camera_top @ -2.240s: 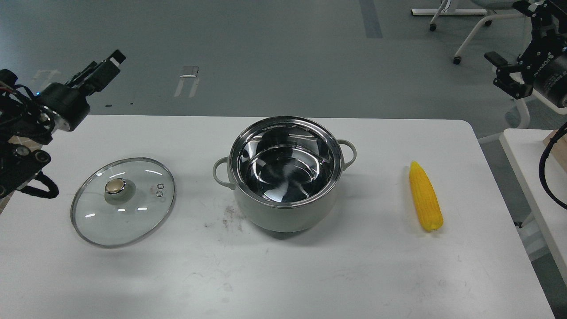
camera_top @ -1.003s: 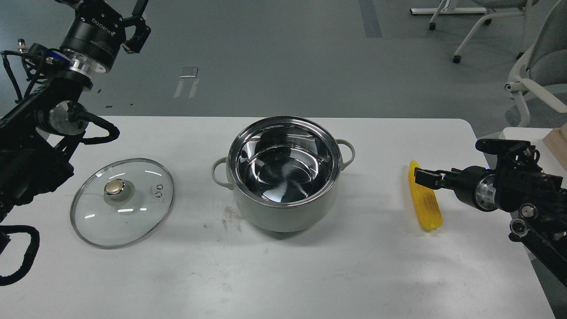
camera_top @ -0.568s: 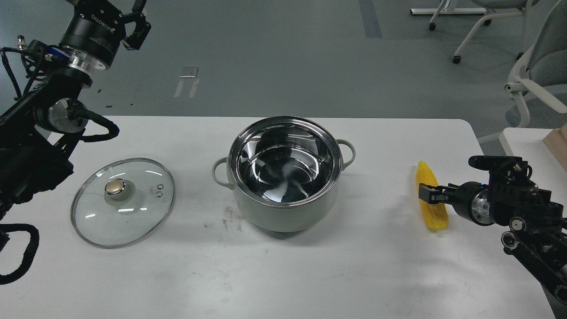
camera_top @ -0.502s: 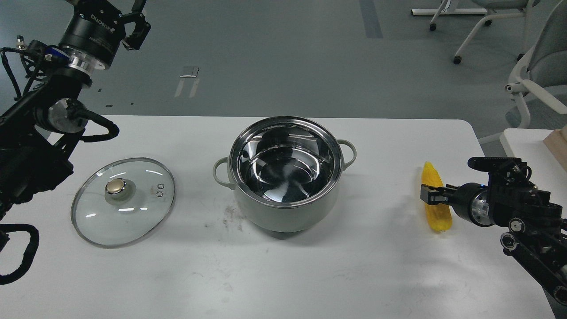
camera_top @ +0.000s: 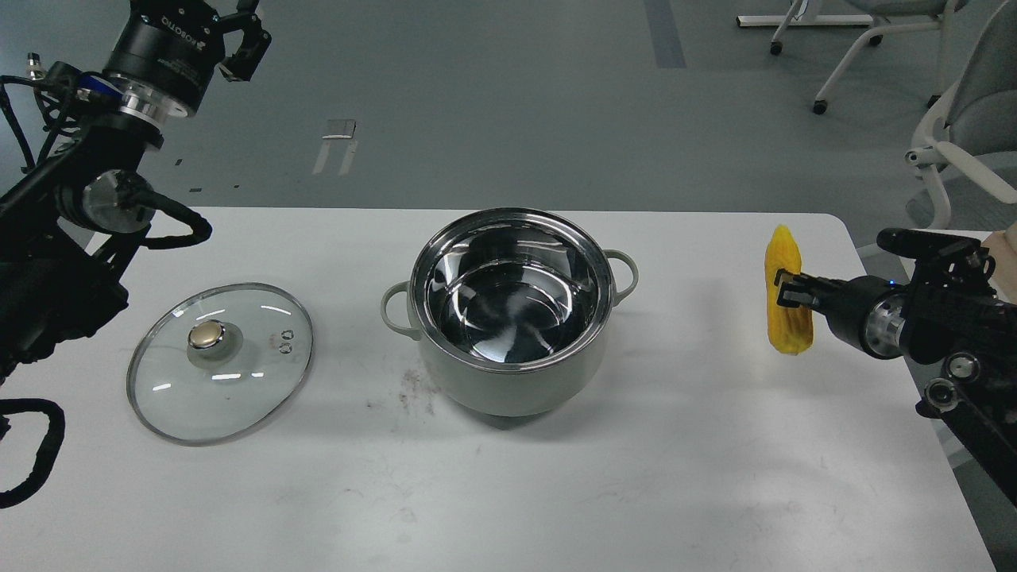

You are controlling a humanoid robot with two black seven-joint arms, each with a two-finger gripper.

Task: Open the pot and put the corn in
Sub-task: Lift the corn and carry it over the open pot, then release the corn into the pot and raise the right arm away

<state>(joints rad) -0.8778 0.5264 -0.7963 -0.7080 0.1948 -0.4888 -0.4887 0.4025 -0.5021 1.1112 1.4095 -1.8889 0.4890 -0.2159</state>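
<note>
One pot (camera_top: pixel 512 314) stands on the one white counter (camera_top: pixel 556 477), and it has two loop handles, one on each side. One glass lid (camera_top: pixel 221 361) lies flat on the counter, with one brass-coloured knob at its middle and two small round vent holes beside the knob. There is one corn (camera_top: pixel 786 290) cob. Two black arms are in view, each ending in one hand: the left hand (camera_top: pixel 238 36) at the top left corner and the right hand (camera_top: pixel 786 290) at the right edge. On the grey floor beyond are parts of two white chairs.
</note>
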